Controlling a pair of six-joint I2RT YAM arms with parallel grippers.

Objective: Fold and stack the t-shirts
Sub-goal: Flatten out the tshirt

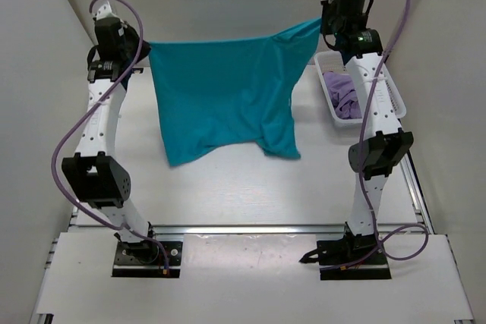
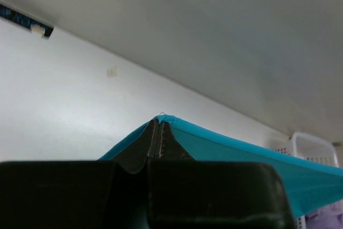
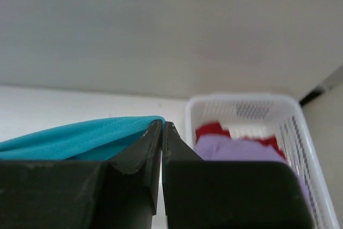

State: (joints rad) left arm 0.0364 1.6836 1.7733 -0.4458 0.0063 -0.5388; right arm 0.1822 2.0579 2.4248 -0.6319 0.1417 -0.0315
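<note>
Shirt spread prior to lay-down. The teal shirt (image 1: pixel 220 96) hangs as a sheet between the left tool (image 1: pixel 144 49) and the right tool (image 1: pixel 323 26), each closed on one end of the cloth's upper edge. The wrist views confirm both grips: the left tool (image 2: pixel 159 124) pinches a teal corner at its very tips, and the right tool (image 3: pixel 162 127) has its jaws pressed together with teal cloth gathered against their left side. The governing relation is the upper edge, which runs taut from tool to tool as the long axis of the spread, its right end drawn slightly farther from the arm bases than its left. The body of the shirt falls below both tools toward the counter (image 1: pixel 228 195); whether the hem touches the surface cannot be told from above. Neither arm is nearer, since each carries one end, so lowering would probably call for both tools to descend together with the edge kept stretched. A white basket (image 1: pixel 328 100) sits just beside and below the right tool, holding the lavender shirt (image 1: pixel 345 96) and the red shirt (image 3: pixel 211 131); the free space for laying the cloth lies toward the left tool's side.
</note>
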